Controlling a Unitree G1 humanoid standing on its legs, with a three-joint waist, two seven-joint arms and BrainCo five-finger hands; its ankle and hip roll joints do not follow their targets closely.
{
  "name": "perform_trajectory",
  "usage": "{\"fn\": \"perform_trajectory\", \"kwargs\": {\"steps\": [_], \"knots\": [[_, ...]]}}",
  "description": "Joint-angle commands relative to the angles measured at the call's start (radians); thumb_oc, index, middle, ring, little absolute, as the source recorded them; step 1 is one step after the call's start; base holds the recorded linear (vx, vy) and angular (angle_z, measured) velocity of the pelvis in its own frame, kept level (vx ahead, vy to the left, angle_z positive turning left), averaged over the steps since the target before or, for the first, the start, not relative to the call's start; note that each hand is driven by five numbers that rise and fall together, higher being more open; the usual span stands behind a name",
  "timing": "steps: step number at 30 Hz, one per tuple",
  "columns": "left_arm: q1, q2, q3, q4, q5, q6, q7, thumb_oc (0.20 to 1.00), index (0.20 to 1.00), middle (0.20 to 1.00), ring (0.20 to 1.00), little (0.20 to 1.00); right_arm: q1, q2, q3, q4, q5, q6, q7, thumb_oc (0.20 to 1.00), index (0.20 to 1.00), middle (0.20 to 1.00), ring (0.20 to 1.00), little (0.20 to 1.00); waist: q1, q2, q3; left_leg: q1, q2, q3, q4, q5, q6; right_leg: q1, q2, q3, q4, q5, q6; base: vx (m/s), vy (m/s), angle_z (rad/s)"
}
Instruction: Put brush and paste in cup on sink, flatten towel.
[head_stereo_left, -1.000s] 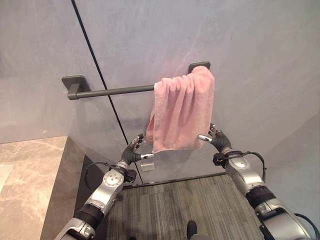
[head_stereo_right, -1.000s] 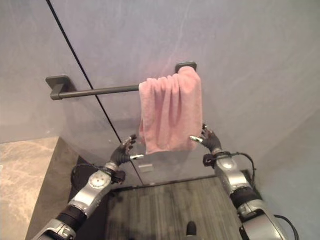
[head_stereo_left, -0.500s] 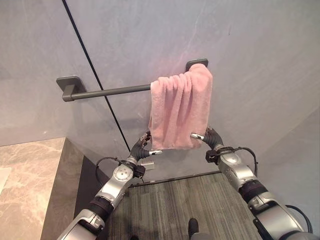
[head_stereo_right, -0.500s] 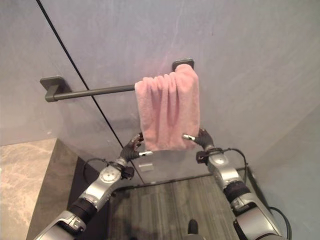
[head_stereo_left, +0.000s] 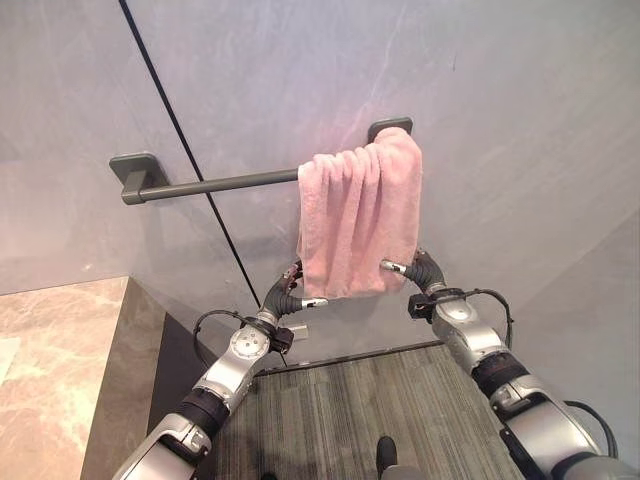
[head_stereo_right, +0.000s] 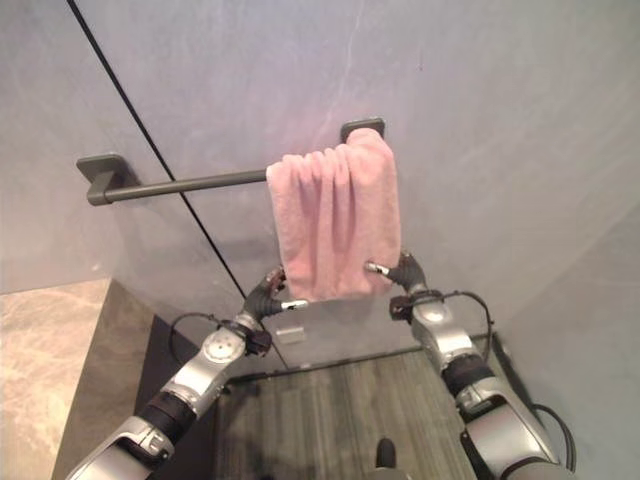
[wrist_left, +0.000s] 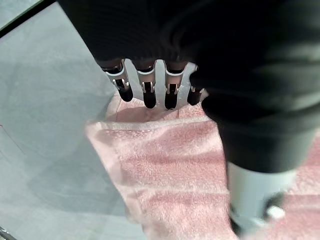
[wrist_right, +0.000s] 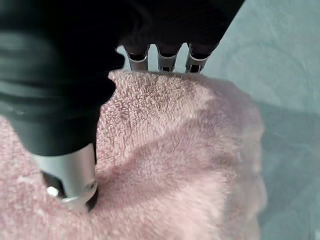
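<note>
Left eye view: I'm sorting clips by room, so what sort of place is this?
Probably a bathroom: a pink towel hangs bunched on a wall-mounted towel bar, with a marble-look counter beside it.

Both eye views are looking down from the head at the same pink towel (head_stereo_left: 360, 225), while each wrist view is facing it very closely.

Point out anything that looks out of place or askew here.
The pink towel is bunched in folds at the right end of the wall rail, not spread flat along it. The left hand and right hand pinch its lower corners.
</note>
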Motion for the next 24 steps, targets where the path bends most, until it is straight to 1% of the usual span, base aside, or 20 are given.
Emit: {"fn": "perform_trajectory", "kwargs": {"steps": [1,3,5,10,12,14,18,24], "knots": [[-0.104,0.005,-0.032,0.045,-0.015,-0.045,0.026,0.354,0.354,0.354,0.354,0.354,-0.19,0.063,0.0,0.056,-0.006,-0.041,-0.008,0.2,0.2,0.2,0.2,0.2,0.0,-0.064,0.008,0.007,-0.005,0.001,0.002,0.023,-0.003,0.091,-0.034,0.007,0.006,-0.057,0.025,0.0,0.0,0.0],[-0.1,0.008,-0.029,0.038,-0.015,-0.045,0.027,0.313,0.313,0.313,0.313,0.313,-0.19,0.065,-0.001,0.049,-0.002,-0.043,-0.008,0.2,0.2,0.2,0.2,0.2,0.0,-0.064,0.008,0.007,-0.005,0.0,0.002,0.024,-0.003,0.091,-0.034,0.006,0.006,-0.057,0.025,0.0,0.0,0.0],[-0.086,0.014,-0.02,0.028,-0.015,-0.043,0.023,0.206,0.206,0.206,0.206,0.206,-0.172,0.07,0.006,0.023,0.004,-0.042,0.003,0.2,0.2,0.2,0.2,0.2,0.002,-0.066,0.008,0.008,-0.005,-0.001,0.002,0.023,-0.003,0.094,-0.033,0.004,0.006,-0.058,0.024,0.0,0.0,0.0],[-0.039,0.034,0.011,-0.006,-0.016,-0.041,0.018,0.2,0.2,0.2,0.2,0.2,-0.128,0.064,0.006,-0.039,0.007,-0.039,0.019,0.2,0.2,0.2,0.2,0.2,0.008,-0.071,0.005,0.011,-0.006,-0.004,0.002,0.021,-0.002,0.099,-0.033,0.0,0.006,-0.059,0.025,0.0,0.0,0.0],[0.013,0.064,0.053,-0.036,-0.013,-0.039,0.012,0.2,0.2,0.2,0.2,0.2,-0.091,0.053,0.004,-0.081,0.006,-0.038,0.039,0.2,0.2,0.2,0.2,0.2,0.018,-0.074,0.004,0.011,-0.008,-0.007,0.002,0.019,-0.001,0.103,-0.035,-0.005,0.006,-0.059,0.025,0.0,0.019,0.04],[0.038,0.077,0.071,-0.046,-0.012,-0.037,0.009,0.2,0.2,0.2,0.2,0.2,-0.075,0.048,0.002,-0.102,0.006,-0.038,0.043,0.2,0.2,0.2,0.2,0.2,0.023,-0.078,0.005,0.01,-0.01,-0.01,0.002,0.018,0.0,0.104,-0.037,-0.008,0.006,-0.058,0.027,-0.01,0.013,0.08],[0.058,0.087,0.094,-0.051,-0.015,-0.037,0.011,0.2,0.2,0.2,0.2,0.2,-0.067,0.054,-0.001,-0.114,0.012,-0.038,0.048,0.2,0.2,0.2,0.2,0.2,0.03,-0.083,0.003,0.008,-0.011,-0.013,0.002,0.017,0.001,0.104,-0.039,-0.011,0.006,-0.056,0.029,0.0,0.006,0.03],[0.068,0.097,0.12,-0.076,-0.022,-0.038,0.02,0.2,0.2,0.2,0.2,0.2,-0.075,0.06,0.012,-0.221,0.023,-0.045,0.053,0.2,0.2,0.2,0.2,0.2,0.044,-0.096,0.005,0.0,-0.015,-0.023,0.002,0.016,0.005,0.102,-0.044,-0.018,0.006,-0.052,0.032,-0.01,0.009,0.03]]}}
